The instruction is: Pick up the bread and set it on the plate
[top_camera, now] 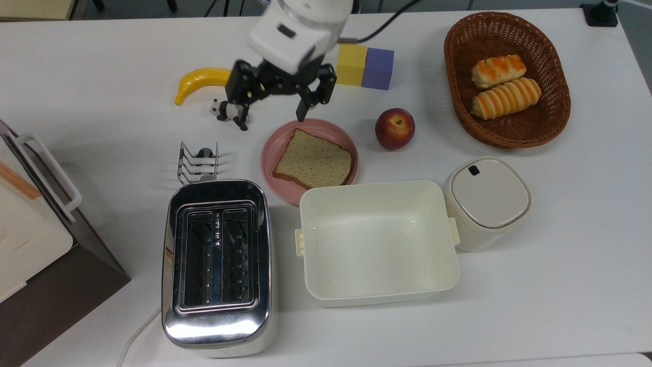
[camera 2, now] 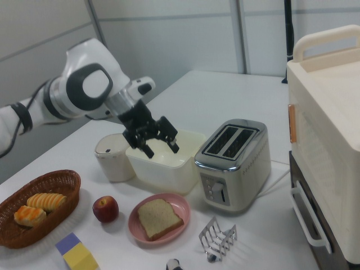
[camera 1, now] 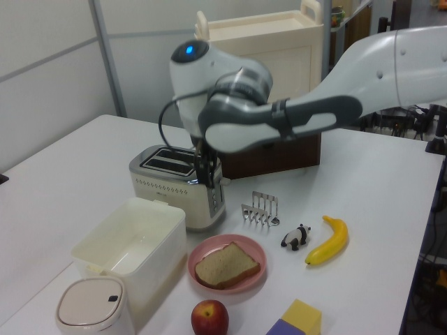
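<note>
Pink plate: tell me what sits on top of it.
On the round pink plate lies one flat tan slice of wholemeal bread with a darker crust, nothing else. The slice covers the plate's middle, so whatever lies beneath it cannot be seen.

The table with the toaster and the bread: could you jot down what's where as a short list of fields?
bread: one slice, lying flat on the plate
plate: pink, between toaster and apple in the top view
gripper: open, empty, raised above the plate's far edge
toaster: both slots empty
tub: cream, nothing inside
basket: two striped rolls
apple: on the table, top view's right of the plate
</note>
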`<state>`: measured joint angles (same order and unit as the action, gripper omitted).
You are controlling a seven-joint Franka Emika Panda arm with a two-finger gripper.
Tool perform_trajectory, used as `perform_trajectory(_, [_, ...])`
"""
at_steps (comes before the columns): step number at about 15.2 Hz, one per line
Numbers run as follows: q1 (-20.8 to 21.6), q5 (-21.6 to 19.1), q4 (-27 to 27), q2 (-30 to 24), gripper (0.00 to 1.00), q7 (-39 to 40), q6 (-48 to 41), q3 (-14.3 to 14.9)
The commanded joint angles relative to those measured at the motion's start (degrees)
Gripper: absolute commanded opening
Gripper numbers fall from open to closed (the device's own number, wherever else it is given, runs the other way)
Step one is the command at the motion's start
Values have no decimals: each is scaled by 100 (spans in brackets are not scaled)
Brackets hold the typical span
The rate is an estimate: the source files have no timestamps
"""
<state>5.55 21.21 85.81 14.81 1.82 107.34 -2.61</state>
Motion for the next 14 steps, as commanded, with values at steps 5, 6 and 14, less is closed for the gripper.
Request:
perform_trajectory(5, [-230, -2048, -935, -408, 100, -147, -1259, 664])
perform_trajectory(6, [-230, -2260, -926, -479, 100, -156, -1425, 778])
perform_trajectory(14, [-318, -2420, -865, -690, 100, -191, -1647, 885])
